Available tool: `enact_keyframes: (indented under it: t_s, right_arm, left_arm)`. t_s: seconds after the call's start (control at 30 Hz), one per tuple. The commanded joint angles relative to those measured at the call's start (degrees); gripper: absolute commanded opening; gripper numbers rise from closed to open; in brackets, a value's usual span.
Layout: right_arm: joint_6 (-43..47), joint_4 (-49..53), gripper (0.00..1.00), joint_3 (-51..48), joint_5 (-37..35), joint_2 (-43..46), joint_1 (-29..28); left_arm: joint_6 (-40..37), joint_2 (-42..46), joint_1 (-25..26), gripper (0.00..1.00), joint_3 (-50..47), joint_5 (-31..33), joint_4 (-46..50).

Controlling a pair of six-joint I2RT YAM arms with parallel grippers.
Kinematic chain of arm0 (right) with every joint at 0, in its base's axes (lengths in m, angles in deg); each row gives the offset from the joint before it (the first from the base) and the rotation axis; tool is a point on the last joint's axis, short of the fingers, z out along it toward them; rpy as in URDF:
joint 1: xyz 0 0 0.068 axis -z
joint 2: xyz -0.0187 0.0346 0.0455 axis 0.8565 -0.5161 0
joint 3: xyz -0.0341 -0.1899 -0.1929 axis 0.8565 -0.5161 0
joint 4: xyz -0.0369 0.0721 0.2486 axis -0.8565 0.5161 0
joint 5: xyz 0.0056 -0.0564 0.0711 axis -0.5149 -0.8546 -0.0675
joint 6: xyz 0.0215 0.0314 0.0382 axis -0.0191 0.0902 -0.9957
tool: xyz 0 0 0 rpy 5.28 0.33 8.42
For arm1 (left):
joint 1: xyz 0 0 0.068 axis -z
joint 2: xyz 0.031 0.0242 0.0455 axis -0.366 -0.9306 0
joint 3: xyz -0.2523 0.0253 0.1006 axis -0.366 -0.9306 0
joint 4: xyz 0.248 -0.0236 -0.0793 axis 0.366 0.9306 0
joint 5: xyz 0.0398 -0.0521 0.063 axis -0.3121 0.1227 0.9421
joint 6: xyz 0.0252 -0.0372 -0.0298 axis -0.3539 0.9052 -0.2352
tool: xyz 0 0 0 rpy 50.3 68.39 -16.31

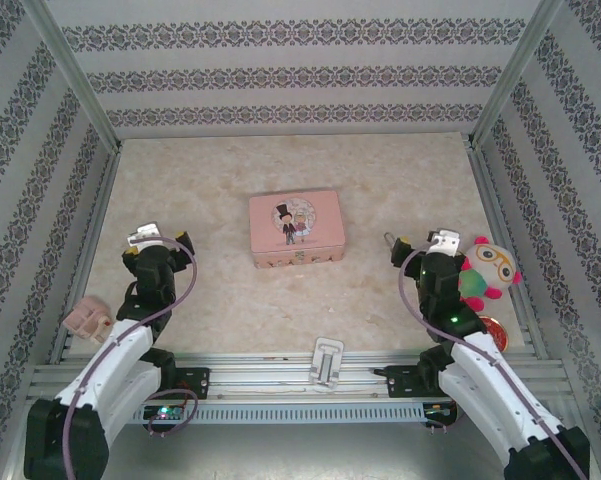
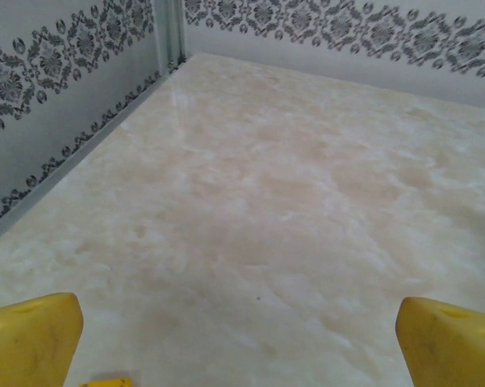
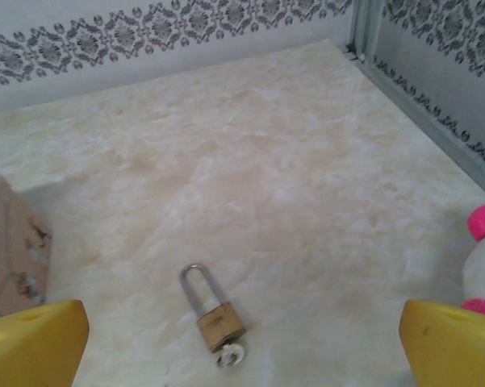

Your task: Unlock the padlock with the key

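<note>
**Fingers (image 2: 32, 334) wide apart on both arms, padlock (image 3: 216, 314) flat on the table (image 2: 266, 201)**

On the left gripper (image 1: 150, 238), yellow pads spread to the corners of the wrist view, nothing between them but marble-patterned surface and a small yellow thing at the bottom edge. Same on the right gripper (image 1: 435, 240): released, gripping nothing. Just ahead of its fingertips (image 3: 452, 343), the brass-coloured lock lying loose, shackle pointing away. Touching its base, a small silvery bit, seemingly the key (image 3: 228, 355), too small to tell more. Off to the left, the pink tin (image 3: 12, 250); off to the right, a plush toy (image 3: 484, 258).
</note>
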State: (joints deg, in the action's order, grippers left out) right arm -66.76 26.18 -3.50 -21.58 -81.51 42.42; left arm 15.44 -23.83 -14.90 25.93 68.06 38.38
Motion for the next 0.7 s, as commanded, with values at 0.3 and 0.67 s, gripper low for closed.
enact_keyframes:
  t_s: [0.3,0.67]
  right_arm:
    - [8.36,-27.76,0.98,-4.00,5.87,-15.11,9.82]
    - [14.80,-45.41,0.98,-4.60,14.92,-31.37,14.82]
  left_arm:
    - [-10.46,-17.78,-5.68,0.99,-3.00,-9.29,-31.03]
    - [-8.25,-39.93,-9.56,0.99,-2.09,-22.51,-51.76]
